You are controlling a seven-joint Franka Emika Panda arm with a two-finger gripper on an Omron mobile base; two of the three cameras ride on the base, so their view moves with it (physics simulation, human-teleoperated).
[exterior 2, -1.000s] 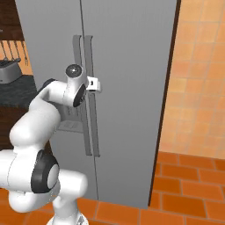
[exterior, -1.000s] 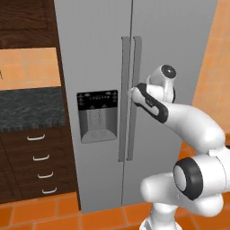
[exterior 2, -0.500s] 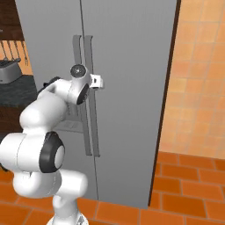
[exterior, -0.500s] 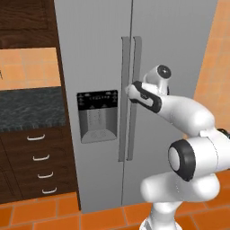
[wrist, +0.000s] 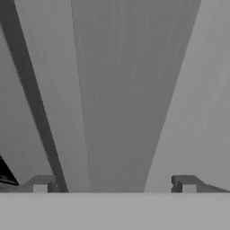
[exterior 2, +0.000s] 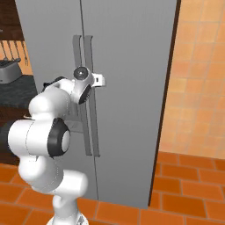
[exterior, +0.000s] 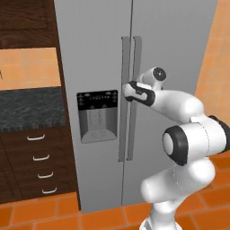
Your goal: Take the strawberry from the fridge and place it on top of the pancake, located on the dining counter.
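I'm holding my end effector spread wide right at the fridge door handles, fingers straddling one handle bar. Fridge doors are staying closed beside the dark counter.

An orange tiled floor with pale grout lines runs across the bottom of both base views. A tall grey stainless-steel side-by-side fridge stands directly on it with both doors closed, and dark wood drawer cabinets with curved silver pulls stand on the floor just beside the fridge, under a dark speckled granite counter. In the right base view, a small grey toaster-like appliance sits on that dark counter top.
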